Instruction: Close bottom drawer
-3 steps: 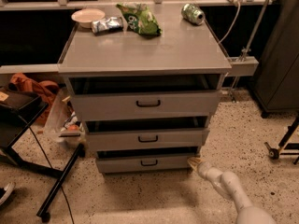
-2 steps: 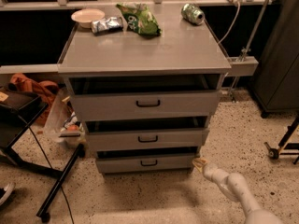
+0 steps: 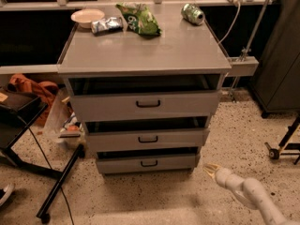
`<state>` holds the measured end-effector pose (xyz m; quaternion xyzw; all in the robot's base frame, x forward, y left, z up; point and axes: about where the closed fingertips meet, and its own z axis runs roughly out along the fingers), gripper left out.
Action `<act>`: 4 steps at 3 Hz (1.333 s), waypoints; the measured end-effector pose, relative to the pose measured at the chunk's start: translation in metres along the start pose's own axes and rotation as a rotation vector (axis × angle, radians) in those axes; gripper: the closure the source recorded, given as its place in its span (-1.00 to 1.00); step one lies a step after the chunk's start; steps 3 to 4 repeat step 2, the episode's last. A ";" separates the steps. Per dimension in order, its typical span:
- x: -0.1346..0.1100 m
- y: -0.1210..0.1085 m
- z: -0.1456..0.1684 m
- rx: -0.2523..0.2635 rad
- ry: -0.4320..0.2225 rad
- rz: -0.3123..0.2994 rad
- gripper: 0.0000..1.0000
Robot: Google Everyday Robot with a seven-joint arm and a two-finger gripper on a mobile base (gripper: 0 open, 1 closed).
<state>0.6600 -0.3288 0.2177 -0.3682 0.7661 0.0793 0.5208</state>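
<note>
Grey bench [image 3: 140,50]: three drawers, all ajar. Bottom drawer [image 3: 173,162]: lowest, under the front edge, pulled out, wanting a push. Black stand leg [image 3: 61,184]: off the front left corner, not in my way. My end effector [image 3: 212,170]: off the front right corner, near that drawer but apart from it, backing away, I judge; released or clenched, I cannot tell. Can [image 3: 193,14]: back right corner.

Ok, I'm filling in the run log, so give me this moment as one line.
phase: retreat | bottom drawer: partly open | gripper: low, off its right end, no contact visible
</note>
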 end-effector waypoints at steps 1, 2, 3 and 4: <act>-0.007 -0.004 -0.039 -0.003 0.021 -0.012 1.00; -0.017 -0.007 -0.070 0.000 0.041 -0.029 1.00; -0.017 -0.007 -0.070 0.000 0.041 -0.029 1.00; -0.017 -0.007 -0.070 0.000 0.041 -0.029 1.00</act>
